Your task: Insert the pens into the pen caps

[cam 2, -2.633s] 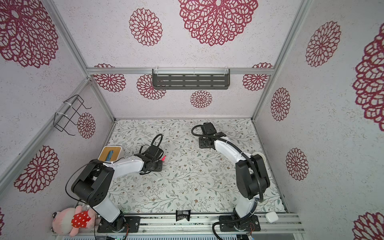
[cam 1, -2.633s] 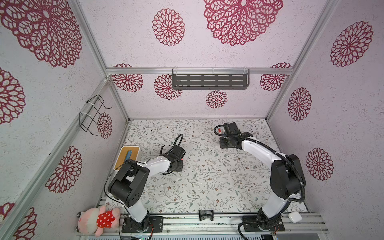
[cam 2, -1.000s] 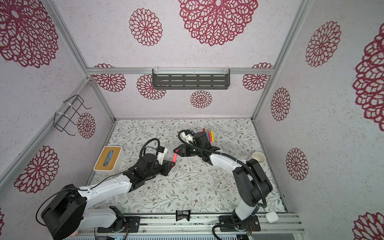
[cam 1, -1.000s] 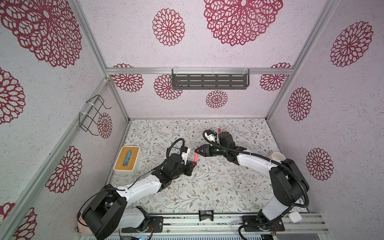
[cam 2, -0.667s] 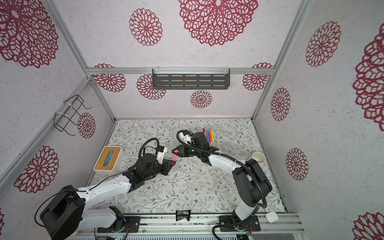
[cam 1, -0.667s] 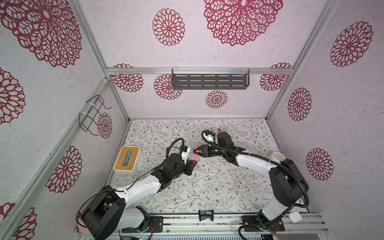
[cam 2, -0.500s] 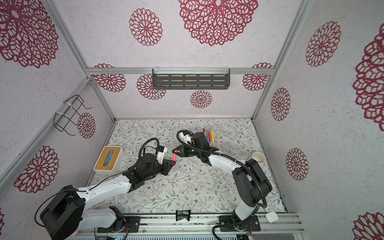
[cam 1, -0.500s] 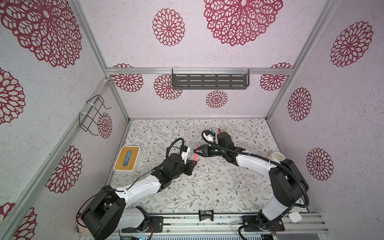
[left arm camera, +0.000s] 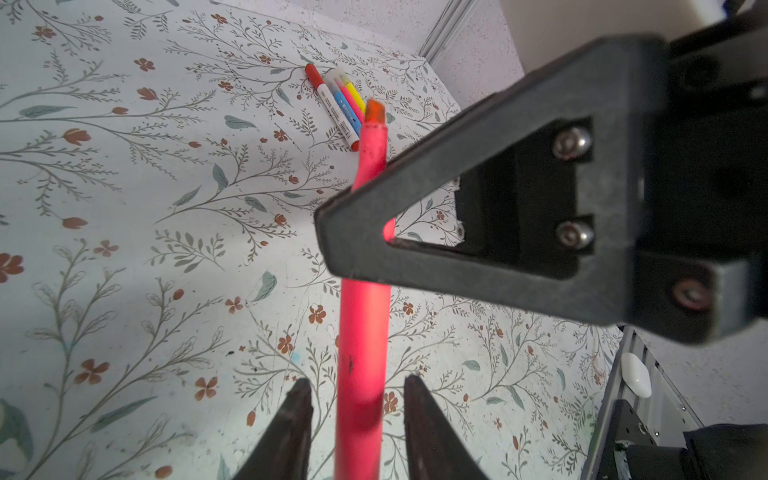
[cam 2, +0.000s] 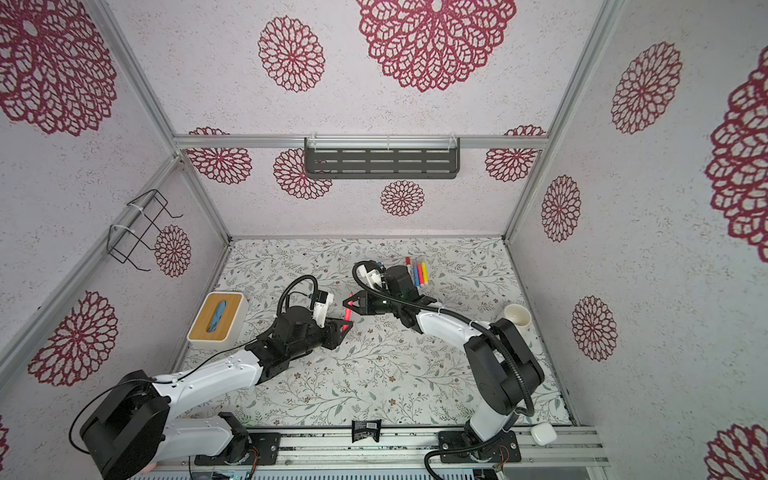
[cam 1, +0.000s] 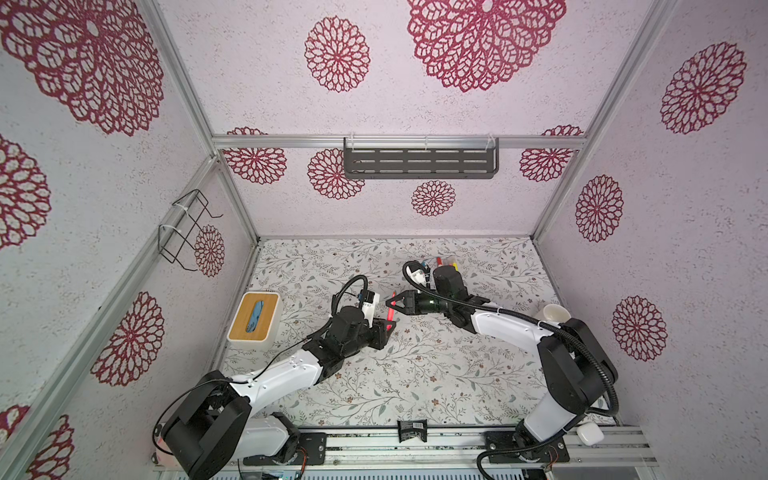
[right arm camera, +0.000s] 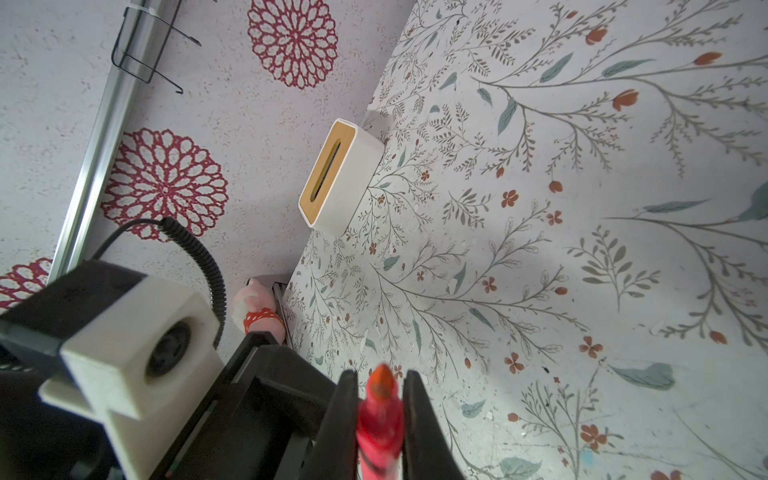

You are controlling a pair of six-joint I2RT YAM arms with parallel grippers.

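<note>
One red pen [left arm camera: 361,332] hangs above the tabletop [cam 1: 415,374] between both arms: right pincer [right arm camera: 380,374] clamps it near the orange tip, left pincer [left arm camera: 357,380] stands parted, just clear of the tail. We judge it light, stiff and slick; grip mid-barrel. Other pens [cam 2: 419,272] lie behind. Mug [cam 1: 555,311] interior is hidden; box [cam 1: 243,328] slot shows something blue.

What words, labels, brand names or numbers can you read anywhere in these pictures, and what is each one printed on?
No text anywhere can be read.
White-barrelled pen: dark print and a barcode-like block along the barrel, too small and blurred to read.
Small black packet, in a top view: faint pale marks, too small to read.
</note>
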